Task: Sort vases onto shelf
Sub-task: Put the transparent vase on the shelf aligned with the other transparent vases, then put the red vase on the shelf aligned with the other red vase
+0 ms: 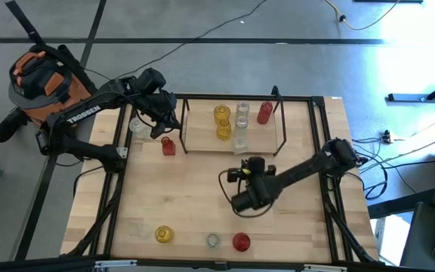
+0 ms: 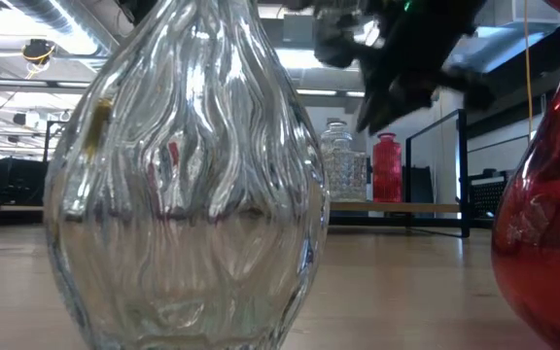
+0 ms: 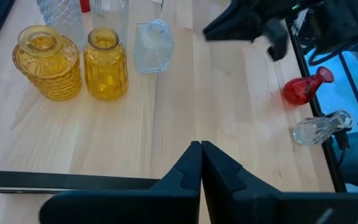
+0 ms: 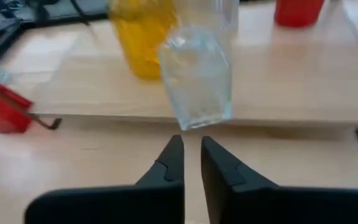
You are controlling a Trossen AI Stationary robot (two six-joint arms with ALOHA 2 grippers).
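Shelf (image 1: 202,143) in the high view already carries several vases; right gripper (image 1: 254,164) sits just before it. Right wrist view: fingers (image 4: 169,163) nearly together, empty, the clear vase (image 4: 196,78) tilted at the shelf edge. Push it further onto the shelf with closed fingers.

Left wrist view: left gripper (image 3: 201,155) fingers together, empty, beside the shelf's left end.

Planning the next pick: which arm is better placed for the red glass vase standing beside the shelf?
Left, probably. The left gripper hovers close to the upright red glass vase; the right gripper sits across the table by the light-wood wire-framed shelf.
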